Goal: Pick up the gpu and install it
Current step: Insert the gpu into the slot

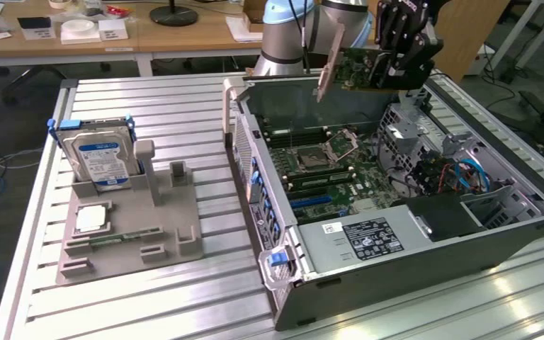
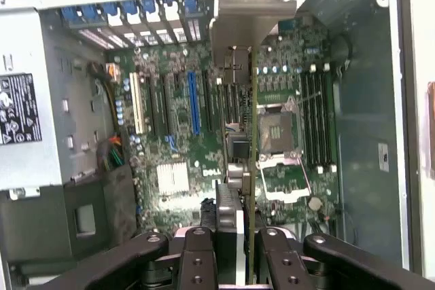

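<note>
The gpu (image 1: 359,68), a green circuit card with a silvery end bracket (image 1: 329,62), hangs in the air above the far end of the open computer case (image 1: 253,149). My gripper (image 1: 402,60) is shut on it, clamping the card from its side. In the wrist view the gpu (image 2: 239,168) appears edge-on between the black fingers (image 2: 196,257), with its bracket (image 2: 234,28) pointing away. Below lies the motherboard (image 2: 173,168) with its blue slot (image 2: 194,103) and the empty CPU socket (image 2: 277,134). The card is well clear of the board.
On the exterior view's left, a grey fixture (image 1: 173,234) holds a silver hard drive (image 1: 102,159), a chip (image 1: 93,219) and a green memory stick (image 1: 111,237). The case contains a power supply (image 1: 376,237) and drive cages with blue cables (image 1: 466,173). Desks stand behind.
</note>
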You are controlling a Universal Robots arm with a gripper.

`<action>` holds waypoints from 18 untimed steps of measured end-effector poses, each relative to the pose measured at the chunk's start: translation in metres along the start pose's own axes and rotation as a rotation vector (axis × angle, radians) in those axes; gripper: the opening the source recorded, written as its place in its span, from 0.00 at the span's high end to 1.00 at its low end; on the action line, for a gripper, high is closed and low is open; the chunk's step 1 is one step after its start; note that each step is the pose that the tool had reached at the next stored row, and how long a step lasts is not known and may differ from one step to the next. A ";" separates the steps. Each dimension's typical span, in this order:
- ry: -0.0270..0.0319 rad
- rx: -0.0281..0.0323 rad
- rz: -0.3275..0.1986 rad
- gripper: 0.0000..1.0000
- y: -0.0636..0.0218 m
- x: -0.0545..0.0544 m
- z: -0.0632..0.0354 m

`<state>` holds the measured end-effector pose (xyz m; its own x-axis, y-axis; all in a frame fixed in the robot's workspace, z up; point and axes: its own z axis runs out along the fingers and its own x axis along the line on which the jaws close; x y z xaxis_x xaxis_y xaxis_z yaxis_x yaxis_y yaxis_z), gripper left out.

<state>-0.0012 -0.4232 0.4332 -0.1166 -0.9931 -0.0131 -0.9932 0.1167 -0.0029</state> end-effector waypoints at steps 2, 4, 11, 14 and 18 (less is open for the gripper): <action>-0.0025 0.0212 -0.003 0.72 0.0002 0.000 0.0003; -0.0040 0.0342 -0.014 0.72 0.0002 0.000 0.0009; -0.0058 0.0332 -0.100 0.72 0.0004 0.000 0.0107; -0.0062 0.0329 -0.120 0.72 0.0005 0.000 0.0132; -0.0064 0.0319 -0.127 0.72 0.0005 0.001 0.0195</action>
<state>-0.0017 -0.4237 0.4137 0.0099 -0.9998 -0.0170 -0.9993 -0.0093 -0.0367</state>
